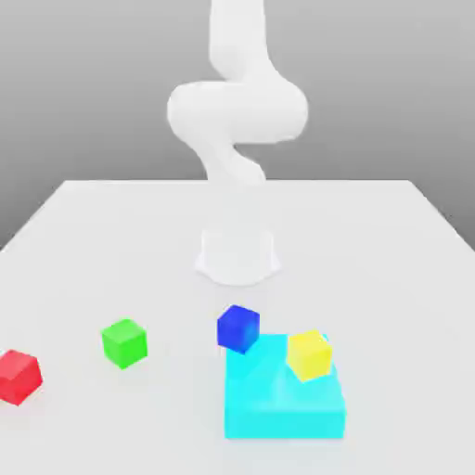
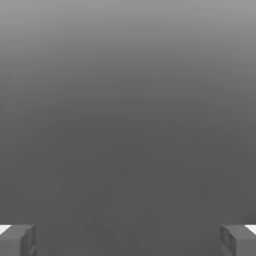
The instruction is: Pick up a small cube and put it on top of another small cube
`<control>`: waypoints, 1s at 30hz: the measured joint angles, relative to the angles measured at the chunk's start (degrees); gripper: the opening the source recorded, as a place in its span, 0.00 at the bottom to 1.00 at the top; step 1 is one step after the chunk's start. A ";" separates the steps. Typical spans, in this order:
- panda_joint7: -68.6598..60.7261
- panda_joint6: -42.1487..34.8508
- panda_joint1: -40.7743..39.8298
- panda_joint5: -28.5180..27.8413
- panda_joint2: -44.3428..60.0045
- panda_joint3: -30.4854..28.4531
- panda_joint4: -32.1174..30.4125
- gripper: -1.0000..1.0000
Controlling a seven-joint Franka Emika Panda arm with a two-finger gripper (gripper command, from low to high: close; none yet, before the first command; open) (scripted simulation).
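The cyan block (image 1: 284,408) is lying toward the tabletop's (image 1: 139,241) near edge, with the yellow cube (image 1: 309,355) resting on it and the blue cube (image 1: 238,328) at its far-left corner in the exterior view. The gripper (image 2: 128,241) is standing open and empty. The green cube (image 1: 124,343) is sitting between the blue and the red cube (image 1: 18,377), which is lying farthest toward the exterior view's left.
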 joint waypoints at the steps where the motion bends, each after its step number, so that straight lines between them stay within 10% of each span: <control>1: -0.19 0.87 -0.96 -0.88 2.25 -0.52 -0.33 0.50; 15: -8.12 12.16 -10.89 -4.87 31.31 -12.60 -4.68 0.50; 30: -31.58 27.10 -27.96 15.56 63.15 -10.33 -6.57 0.50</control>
